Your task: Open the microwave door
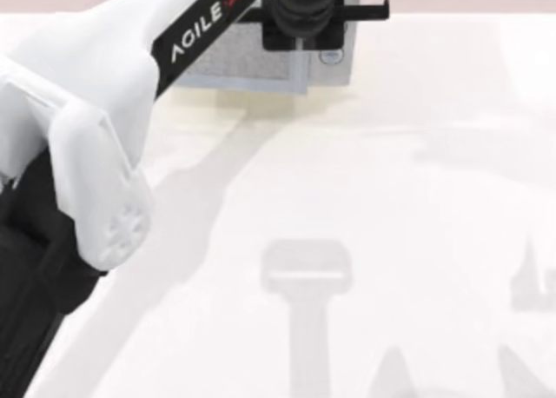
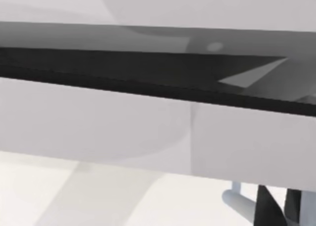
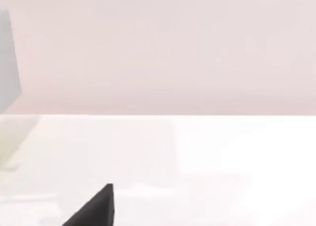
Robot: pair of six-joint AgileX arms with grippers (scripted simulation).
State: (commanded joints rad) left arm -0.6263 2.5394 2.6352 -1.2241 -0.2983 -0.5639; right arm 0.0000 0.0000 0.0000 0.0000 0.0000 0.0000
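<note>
The microwave [image 1: 334,63] stands at the table's far edge, near the middle. Its microwave door [image 1: 234,63] is the speckled grey panel to the left of the knob panel. My left arm reaches across from the left, with my left gripper [image 1: 306,20] right over the door's handle side. In the left wrist view the door [image 2: 148,127] is a pale band with a dark gap behind it. Two dark fingers [image 2: 269,211] stand on either side of the pale handle [image 2: 239,202], and my left gripper [image 2: 282,211] is shut on it. My right gripper [image 3: 101,208] is parked off to the right.
A round knob [image 1: 328,56] sits on the microwave's control panel. A grey corner of the microwave [image 3: 7,58] shows in the right wrist view. The white table [image 1: 391,198] stretches toward the front, crossed by arm shadows.
</note>
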